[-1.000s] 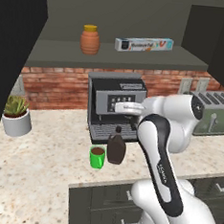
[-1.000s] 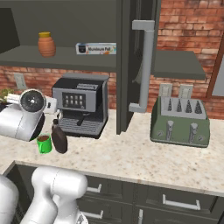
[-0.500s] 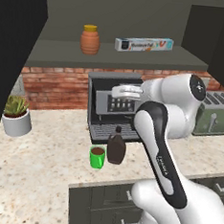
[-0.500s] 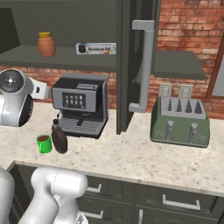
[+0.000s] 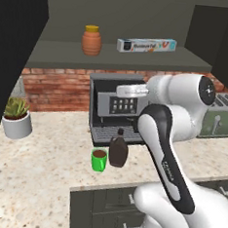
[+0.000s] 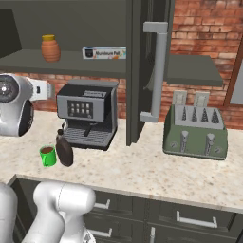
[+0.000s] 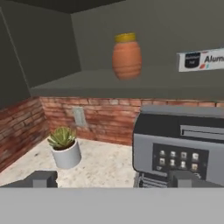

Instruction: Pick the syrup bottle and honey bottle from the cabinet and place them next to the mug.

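Fingers (image 7: 41,178) are sitting wide apart with nothing between them, both tips poking up at the bottom of the hand view, and the gripper (image 7: 114,179) is hanging in open air out in front of the coffee machine (image 5: 115,105), not touching anything.

So the honey bottle (image 7: 127,56) is what's left to fetch. It's standing upright on the cabinet shelf (image 5: 62,56), off toward the left end, well apart from the foil box (image 5: 146,45) lying further right. Squat, round, ribbed body with a yellow lid. My guess is it's going to be fairly light and rigid, but that bulging shape could be slippery if squeezed near the top or bottom where it's curving away. I'd be going for the widest part of the belly, square from the front, and the jaws look like they're open enough for it.

Meanwhile the syrup bottle (image 5: 118,149) is already standing on the counter (image 5: 37,173), just beside the green mug (image 5: 99,159) and right in front of the coffee machine, so that half looks done.

Further out, a potted plant (image 5: 16,117) is sitting by the brick wall on the left, and a green toaster (image 6: 195,129) is off to the right.
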Controlling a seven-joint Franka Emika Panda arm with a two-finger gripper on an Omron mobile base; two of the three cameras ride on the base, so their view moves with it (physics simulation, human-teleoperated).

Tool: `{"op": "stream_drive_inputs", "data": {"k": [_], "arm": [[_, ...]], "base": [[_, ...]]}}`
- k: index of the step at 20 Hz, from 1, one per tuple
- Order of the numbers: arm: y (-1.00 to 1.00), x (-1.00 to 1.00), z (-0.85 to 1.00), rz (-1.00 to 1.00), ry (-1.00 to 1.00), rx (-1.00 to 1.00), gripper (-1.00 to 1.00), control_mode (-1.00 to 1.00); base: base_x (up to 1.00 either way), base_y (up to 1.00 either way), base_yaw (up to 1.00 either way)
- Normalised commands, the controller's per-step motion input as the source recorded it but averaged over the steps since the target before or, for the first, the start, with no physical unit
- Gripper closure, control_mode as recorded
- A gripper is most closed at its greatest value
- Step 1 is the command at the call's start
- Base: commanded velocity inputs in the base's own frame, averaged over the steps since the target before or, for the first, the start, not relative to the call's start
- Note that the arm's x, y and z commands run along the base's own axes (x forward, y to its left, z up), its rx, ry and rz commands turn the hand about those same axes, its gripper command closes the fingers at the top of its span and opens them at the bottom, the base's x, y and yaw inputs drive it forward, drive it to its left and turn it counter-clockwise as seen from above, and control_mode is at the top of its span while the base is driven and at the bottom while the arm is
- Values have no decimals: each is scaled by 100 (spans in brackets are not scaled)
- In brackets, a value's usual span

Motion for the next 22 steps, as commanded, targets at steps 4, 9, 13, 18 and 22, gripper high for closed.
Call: {"op": "stream_drive_inputs", "data": {"k": [4, 9, 13, 18, 22], "arm": [[-17, 0, 60, -4, 7, -10, -100, -100], [0, 38, 33, -8, 11, -6, -100, -100], [12, 57, 9, -5, -2, 0, -100, -100], [6, 38, 26, 0, 0, 0, -100, -100], [18, 31, 47, 0, 2, 0, -100, -100]], "base": [[0, 0, 0], [0, 0, 0], [0, 0, 0], [0, 0, 0], [0, 0, 0]]}}
